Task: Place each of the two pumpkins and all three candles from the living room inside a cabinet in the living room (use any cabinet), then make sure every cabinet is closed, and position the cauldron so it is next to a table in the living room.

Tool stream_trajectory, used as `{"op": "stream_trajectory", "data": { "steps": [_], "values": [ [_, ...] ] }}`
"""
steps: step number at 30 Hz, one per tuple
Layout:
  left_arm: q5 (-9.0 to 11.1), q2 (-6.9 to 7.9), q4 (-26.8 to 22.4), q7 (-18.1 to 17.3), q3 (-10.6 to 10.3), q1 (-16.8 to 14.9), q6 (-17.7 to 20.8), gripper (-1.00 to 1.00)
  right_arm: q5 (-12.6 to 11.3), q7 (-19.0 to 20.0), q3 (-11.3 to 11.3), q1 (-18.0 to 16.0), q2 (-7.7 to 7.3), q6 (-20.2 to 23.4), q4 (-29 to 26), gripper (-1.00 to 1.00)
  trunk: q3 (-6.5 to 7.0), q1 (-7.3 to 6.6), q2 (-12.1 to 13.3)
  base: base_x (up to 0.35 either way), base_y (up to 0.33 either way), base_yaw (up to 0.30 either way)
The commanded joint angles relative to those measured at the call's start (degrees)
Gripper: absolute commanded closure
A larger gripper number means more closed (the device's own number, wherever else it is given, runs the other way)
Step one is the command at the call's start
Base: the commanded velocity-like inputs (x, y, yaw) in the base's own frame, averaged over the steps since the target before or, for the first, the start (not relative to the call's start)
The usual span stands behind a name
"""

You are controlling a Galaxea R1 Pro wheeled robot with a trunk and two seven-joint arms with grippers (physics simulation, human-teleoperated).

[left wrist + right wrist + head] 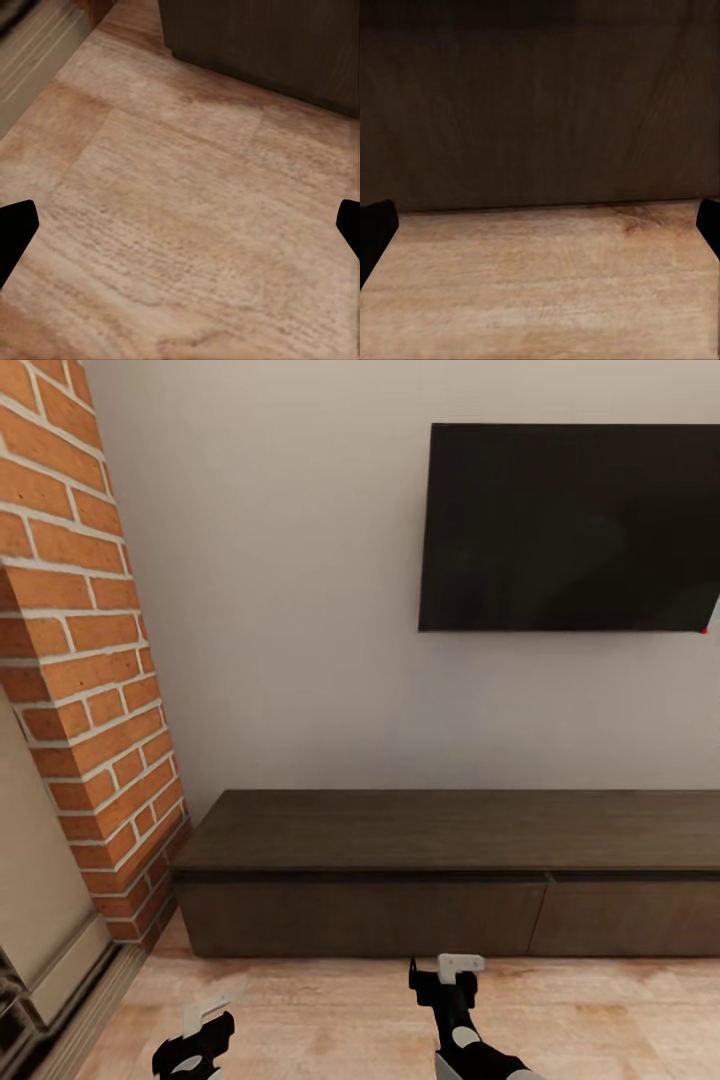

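Facing the cabinet (450, 870), drawers shut, long axis running across under the TV (570, 525); right gripper (445, 975) is nearer, just short of its front, left gripper (200, 1030) further back, both with fingers apart and empty.

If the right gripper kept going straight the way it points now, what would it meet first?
Most likely the cabinet: the right gripper points at its dark closed front across a strip of bare floor. Nothing lies between, though the gap is hard to judge.
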Motion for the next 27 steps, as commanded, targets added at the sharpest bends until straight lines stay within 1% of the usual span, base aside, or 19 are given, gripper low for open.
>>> {"op": "stream_trajectory", "data": {
  "steps": [1, 2, 3, 5, 11, 21, 23, 25, 27],
  "values": [
    [0.44, -0.01, 0.02, 0.22, -0.47, 0.00, -0.14, -1.00, -0.41, -0.27, 0.49, 0.08, 0.01, -0.33, 0.05, -1.00, 0.13, -0.24, 0.39, 0.000, 0.000, 0.000],
    [0.44, 0.00, 0.03, 0.25, -0.46, -0.02, -0.15, -1.00, -0.38, -0.31, 0.49, 0.16, 0.01, -0.76, 0.06, -1.00, 0.30, -0.46, 0.79, 0.000, 0.000, 0.000],
    [0.44, 0.00, 0.04, 0.30, -0.47, -0.03, -0.14, -1.00, -0.15, -0.38, 0.51, 0.72, 0.01, -6.05, 2.05, -1.00, 0.49, -0.68, 1.19, 0.000, 0.000, -0.005],
    [0.44, -0.14, 0.04, 0.31, -0.47, -0.03, -0.12, -1.00, -0.04, -0.36, 0.55, 0.79, 0.01, -9.81, 3.87, -1.00, 0.94, -1.12, 2.00, 0.000, 0.000, -0.131],
    [0.44, -0.17, 0.10, 0.31, -0.46, -0.02, -0.10, -1.00, -0.03, -0.31, 0.51, 0.86, 0.01, -10.18, 4.02, -1.00, 2.39, -2.43, 4.40, -0.035, 0.000, -0.185],
    [0.44, -0.25, 0.13, 0.31, -0.46, -0.04, -0.10, -1.00, 0.06, -0.30, 0.51, 1.07, -0.05, -10.83, 4.03, -1.00, 4.83, -4.63, 8.41, -0.293, 0.000, -0.189],
    [0.44, -0.36, 0.13, 0.31, -0.47, -0.05, -0.19, -1.00, 0.04, -0.30, 0.50, 1.20, -0.16, -12.13, 4.06, -1.00, 5.32, -5.07, 9.21, -0.334, 0.000, -0.190],
    [0.44, -0.39, 0.13, 0.31, -0.44, -0.03, -0.39, -1.00, -0.01, -0.30, 0.51, 1.81, -0.23, -15.16, 4.65, -1.00, 5.81, -5.51, 10.02, -0.309, 0.000, -0.175],
    [0.44, -0.36, 0.13, 0.31, -0.41, 0.04, -0.49, -1.00, -0.02, -0.30, 0.55, 2.07, -0.24, -17.04, 5.04, -1.00, 6.28, -5.95, 10.82, -0.209, 0.000, -0.156]
  ]
}}
